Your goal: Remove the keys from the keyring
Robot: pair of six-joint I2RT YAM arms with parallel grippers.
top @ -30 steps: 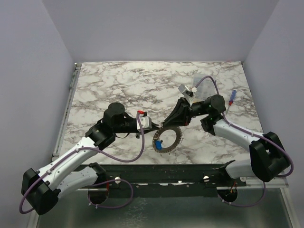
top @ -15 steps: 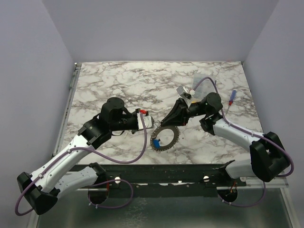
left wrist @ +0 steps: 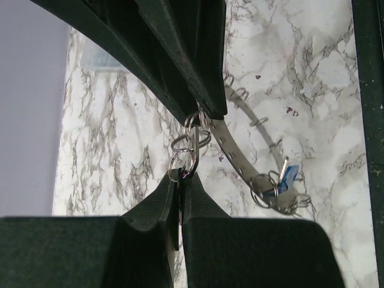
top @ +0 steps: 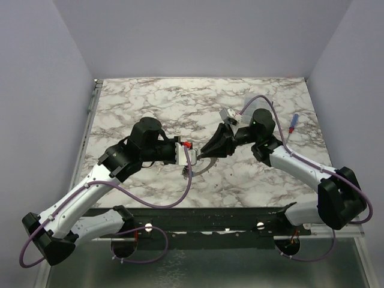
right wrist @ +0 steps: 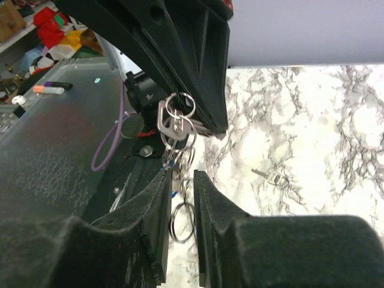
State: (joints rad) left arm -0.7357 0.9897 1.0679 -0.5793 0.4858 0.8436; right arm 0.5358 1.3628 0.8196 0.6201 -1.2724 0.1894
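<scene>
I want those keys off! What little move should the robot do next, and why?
Probably the left gripper should pull gently away once the right gripper has closed on the big ring again. It pinches a small ring chained to the big grey ring that the right gripper is letting go of, so a pull might work it free.

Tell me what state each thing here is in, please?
left gripper: jaws shut on small split ring.
right gripper: jaws opening, letting go of keyring.
keyring: held up by one edge, tilted.
blue key: attached to keyring.
loose key: lying flat on table.
</scene>
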